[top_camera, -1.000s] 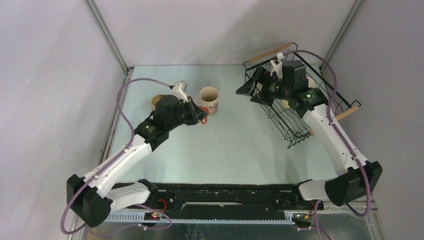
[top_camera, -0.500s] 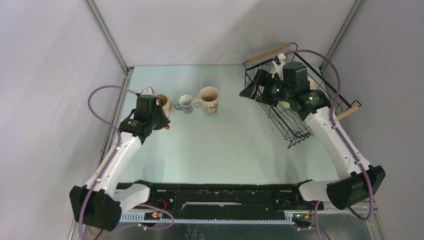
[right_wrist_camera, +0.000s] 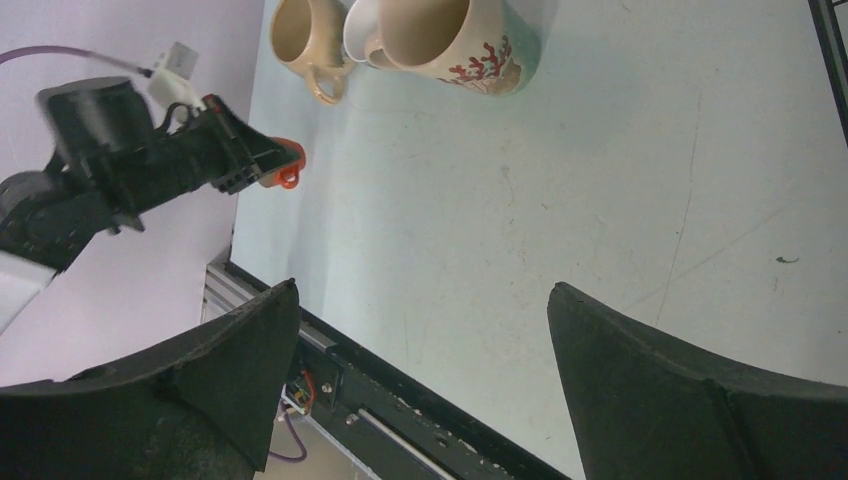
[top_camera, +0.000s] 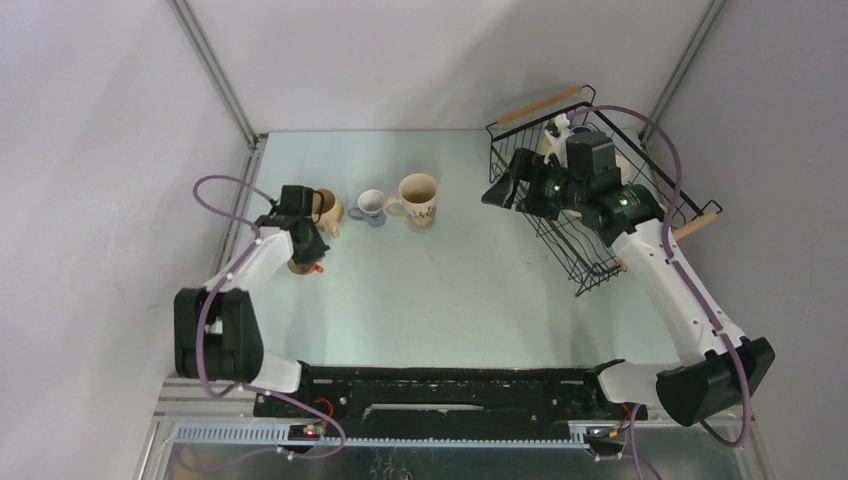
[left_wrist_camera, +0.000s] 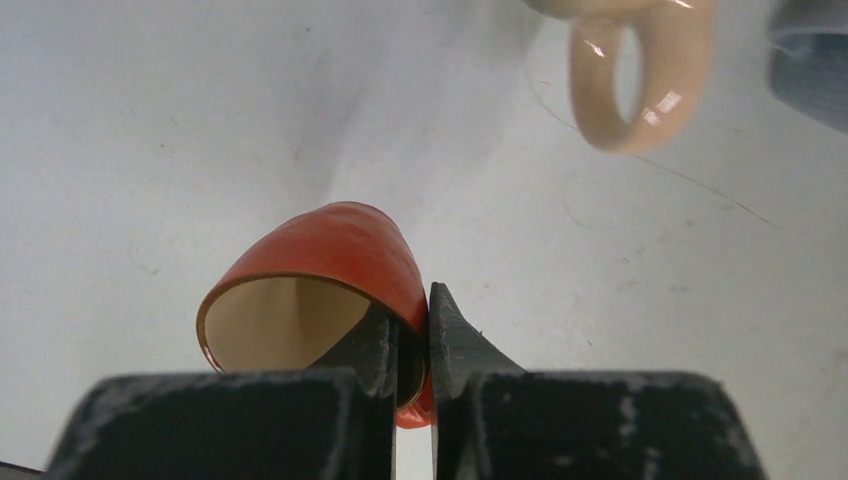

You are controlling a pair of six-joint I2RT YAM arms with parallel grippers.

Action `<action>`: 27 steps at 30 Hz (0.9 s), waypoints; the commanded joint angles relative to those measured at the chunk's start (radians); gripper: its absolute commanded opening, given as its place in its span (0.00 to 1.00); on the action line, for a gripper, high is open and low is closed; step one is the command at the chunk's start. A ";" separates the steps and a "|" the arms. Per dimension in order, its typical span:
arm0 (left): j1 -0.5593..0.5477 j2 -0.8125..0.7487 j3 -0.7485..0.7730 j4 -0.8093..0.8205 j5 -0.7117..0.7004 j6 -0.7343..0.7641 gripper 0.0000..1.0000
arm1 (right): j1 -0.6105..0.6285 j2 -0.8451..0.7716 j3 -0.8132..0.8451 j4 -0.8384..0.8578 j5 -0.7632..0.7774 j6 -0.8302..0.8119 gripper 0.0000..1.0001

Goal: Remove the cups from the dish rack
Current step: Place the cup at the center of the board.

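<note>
My left gripper (left_wrist_camera: 412, 335) is shut on the rim of an orange-red cup (left_wrist_camera: 330, 245) with a cream inside, held tilted close over the table; whether it touches the table I cannot tell. From above, that gripper (top_camera: 303, 250) and the cup (top_camera: 300, 267) sit at the table's left edge, just in front of a tan cup (top_camera: 327, 207). A small white cup (top_camera: 371, 205) and a floral-printed cup (top_camera: 419, 199) stand in a row beside the tan one. My right gripper (top_camera: 500, 187) is open in the air beside the black wire dish rack (top_camera: 590, 270), and its arm hides most of the inside.
The rack stands at the back right, tilted, with wooden handles (top_camera: 540, 103) at its ends. The tan cup's handle (left_wrist_camera: 632, 85) is just beyond my left fingers. A black rail (right_wrist_camera: 400, 385) runs along the table's near edge.
My left arm has swung left and slightly nearer me, toward the table's left edge with the orange-red cup still gripped, uncovering the small white cup. The right gripper has shifted only slightly and stays open.
</note>
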 commanded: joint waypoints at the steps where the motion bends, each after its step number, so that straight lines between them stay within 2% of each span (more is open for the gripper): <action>1: 0.036 0.094 0.112 0.044 -0.045 0.022 0.00 | 0.007 -0.048 -0.007 0.000 0.001 -0.034 1.00; 11: 0.062 0.236 0.193 0.043 -0.059 0.029 0.00 | 0.009 -0.059 -0.034 0.009 -0.006 -0.034 1.00; 21: 0.092 0.301 0.226 0.051 -0.028 0.027 0.00 | 0.011 -0.061 -0.043 0.012 -0.008 -0.032 1.00; 23: 0.094 0.304 0.229 0.050 -0.028 0.026 0.04 | 0.014 -0.060 -0.044 0.007 -0.003 -0.031 1.00; 27: 0.098 0.311 0.229 0.049 -0.025 0.020 0.19 | 0.019 -0.063 -0.048 0.008 0.003 -0.028 1.00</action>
